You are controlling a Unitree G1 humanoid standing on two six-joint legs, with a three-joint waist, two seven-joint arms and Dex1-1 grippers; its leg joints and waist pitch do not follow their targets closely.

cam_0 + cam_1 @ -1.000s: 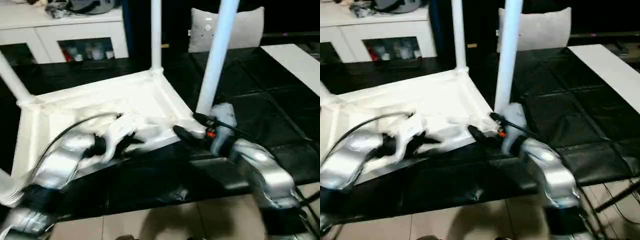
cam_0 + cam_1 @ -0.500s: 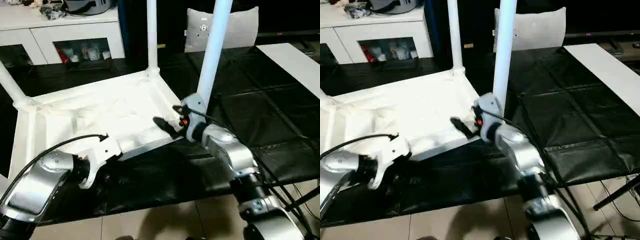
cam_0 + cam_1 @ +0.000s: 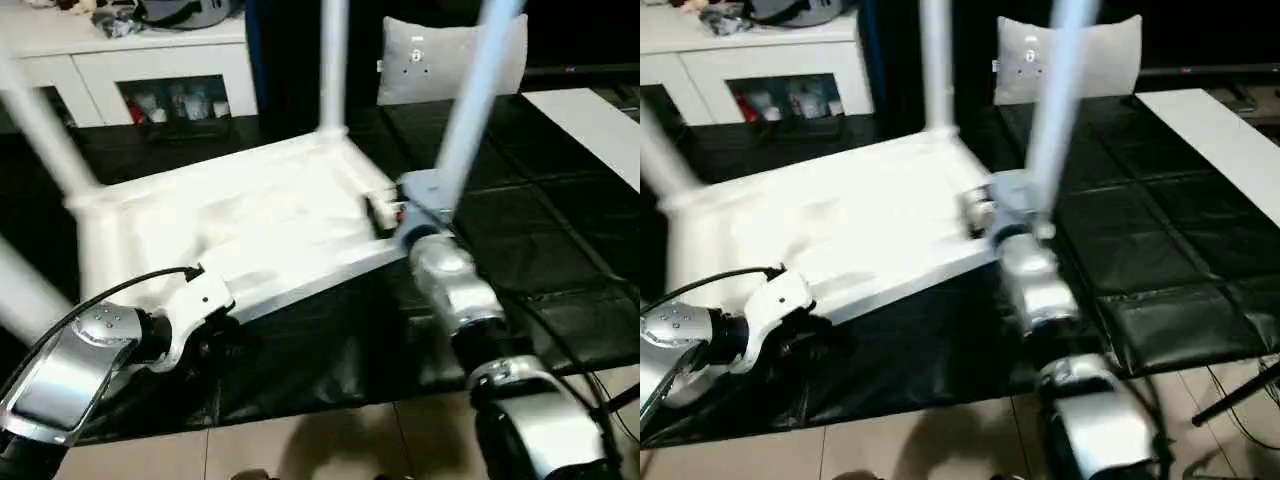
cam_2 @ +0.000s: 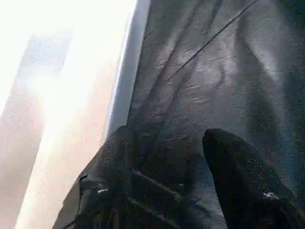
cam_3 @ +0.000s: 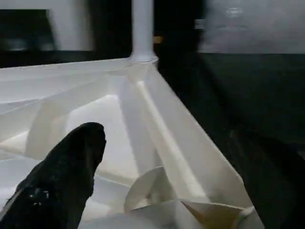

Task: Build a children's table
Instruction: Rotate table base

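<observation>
Well, the children's table (image 3: 250,225) lies upside down on the black padded mat (image 3: 540,230), its ribbed underside facing up and its long axis running from the robot's left to its right, with the right end a little farther away. Four white legs (image 3: 333,65) stand up from its corners and run off the top or the left edge of the head views, so their ends are cut off; the two on the left are badly smeared.

The right gripper (image 5: 167,191) sits at the near right corner, beside the leg there. From the head it is a blur and its fingers cannot be made out, but its wrist view shows the black fingers (image 5: 62,176) spread wide, one over the ribbed underside and the other beyond the table's rim, with that rim between them.

The left gripper (image 4: 190,167) hangs off the table's near long edge. The head views barely show its black fingers against the black mat; the wrist view shows them partly apart over bare mat, holding nothing, the table's white edge just beside one.

Farther back stand a grey-white cushion (image 3: 415,60) and a white cabinet (image 3: 130,60).
</observation>
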